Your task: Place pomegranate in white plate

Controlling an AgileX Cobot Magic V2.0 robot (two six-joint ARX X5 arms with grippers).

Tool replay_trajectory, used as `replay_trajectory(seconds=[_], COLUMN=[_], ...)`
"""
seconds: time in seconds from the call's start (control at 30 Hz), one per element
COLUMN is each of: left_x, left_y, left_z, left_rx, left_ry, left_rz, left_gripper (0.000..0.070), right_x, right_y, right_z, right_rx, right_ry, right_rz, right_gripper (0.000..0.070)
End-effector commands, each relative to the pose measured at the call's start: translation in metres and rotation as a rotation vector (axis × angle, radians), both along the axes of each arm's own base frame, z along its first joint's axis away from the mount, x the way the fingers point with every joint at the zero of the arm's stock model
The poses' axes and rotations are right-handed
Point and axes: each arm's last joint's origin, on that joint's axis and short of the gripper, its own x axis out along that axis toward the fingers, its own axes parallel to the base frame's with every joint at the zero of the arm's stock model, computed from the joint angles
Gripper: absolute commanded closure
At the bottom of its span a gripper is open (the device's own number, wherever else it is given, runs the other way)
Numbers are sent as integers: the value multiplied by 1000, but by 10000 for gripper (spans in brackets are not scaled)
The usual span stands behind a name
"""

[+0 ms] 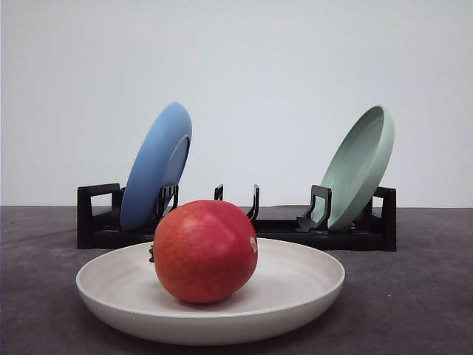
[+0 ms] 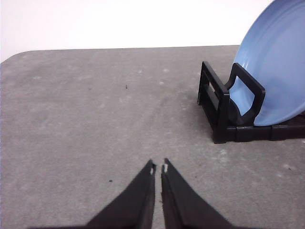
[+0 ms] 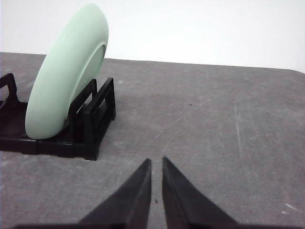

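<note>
pomegranate (image 1: 205, 251) resting in white plate (image 1: 295, 292) on tabletop (image 1: 414, 296). left gripper (image 2: 158, 168) and right gripper (image 3: 156, 162): jaws together, empty.

From my screen it's a plain white wall (image 1: 244, 59) behind everything — no marks on it. The tabletop (image 1: 429, 296) is dark grey and a bit scuffed, with pale streaks and specks in the wrist views — lighting's soft and even.
</note>
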Motion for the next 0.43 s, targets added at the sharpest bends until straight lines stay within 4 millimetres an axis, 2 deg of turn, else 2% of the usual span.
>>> replay_trajectory(seconds=[0.0, 0.4], left_x=[0, 0], left_y=[0, 0], left_z=[-4, -4], left_rx=[13, 13], left_ry=[12, 12], left_rz=[3, 3], left_gripper=[700, 700], right_x=[0, 0], right_y=[0, 0], right_z=[0, 0], right_rx=[17, 17], right_ry=[-5, -5], right_rz=[-4, -4], right_gripper=[662, 662])
